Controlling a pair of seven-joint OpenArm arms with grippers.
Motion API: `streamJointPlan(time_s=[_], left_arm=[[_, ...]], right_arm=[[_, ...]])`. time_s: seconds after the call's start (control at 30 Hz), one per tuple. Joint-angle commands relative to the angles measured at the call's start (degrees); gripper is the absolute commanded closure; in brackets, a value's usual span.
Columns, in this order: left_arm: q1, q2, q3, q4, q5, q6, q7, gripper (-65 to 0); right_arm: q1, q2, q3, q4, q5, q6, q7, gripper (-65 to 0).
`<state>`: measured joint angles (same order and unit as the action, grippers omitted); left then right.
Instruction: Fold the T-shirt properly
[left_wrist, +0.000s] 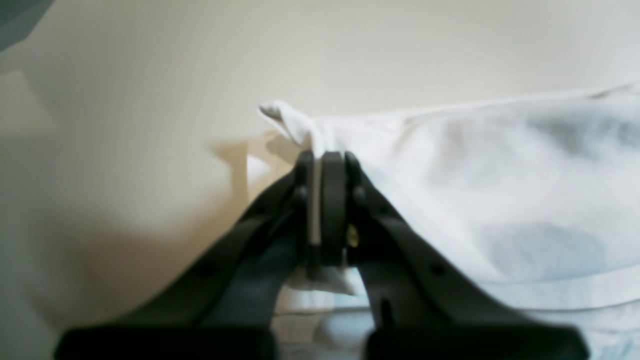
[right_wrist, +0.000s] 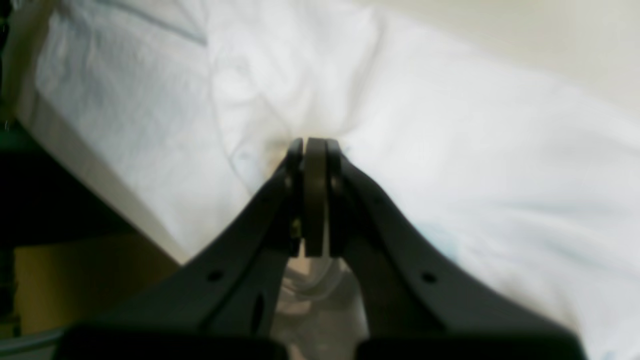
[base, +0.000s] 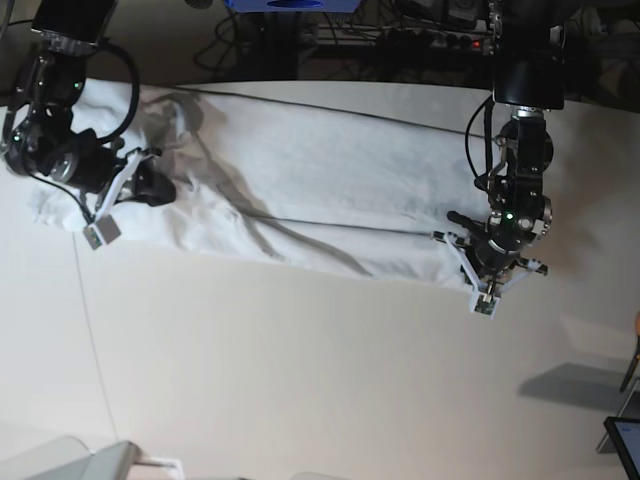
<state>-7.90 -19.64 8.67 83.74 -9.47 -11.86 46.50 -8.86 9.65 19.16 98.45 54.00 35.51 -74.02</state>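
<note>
On the table (base: 300, 380), T-shirt (base: 300, 190) stretched flat, left claw (left_wrist: 320, 165) clamped on its corner, right claw (right_wrist: 315, 150) pressed together, grip on cloth unclear, views blurred.

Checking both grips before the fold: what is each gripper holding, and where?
Left gripper pinches a T-shirt corner. Right gripper is shut; its hold cannot be told.

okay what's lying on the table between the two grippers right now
In the base view, only the T-shirt spans the stretch from the right gripper to the left gripper, lying long and wrinkled on the table; nothing else sits there.
</note>
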Motion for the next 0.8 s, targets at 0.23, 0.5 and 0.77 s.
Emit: streamJointPlan(time_s=[0.23,0.5,0.77], left_arm=[[-1.11,-0.63,-0.27,0.87,-0.15,0.30,-1.01,0.0],[-1.11,-0.63,-0.36,0.87,-0.15,0.30,-1.01,0.0],[-1.11,-0.63,-0.53,1.40,-0.42,0.30,-1.01,0.0]], right_arm=[[-5.25,-3.36,-2.67,0.93,1.52,0.23,0.66,-0.1],[-9.12,-5.21,-2.59,9.46,2.31,0.14,-2.16,-0.1],[-6.21,-1.34,-2.06,11.83,17.43,-3.73,0.22,-0.1]])
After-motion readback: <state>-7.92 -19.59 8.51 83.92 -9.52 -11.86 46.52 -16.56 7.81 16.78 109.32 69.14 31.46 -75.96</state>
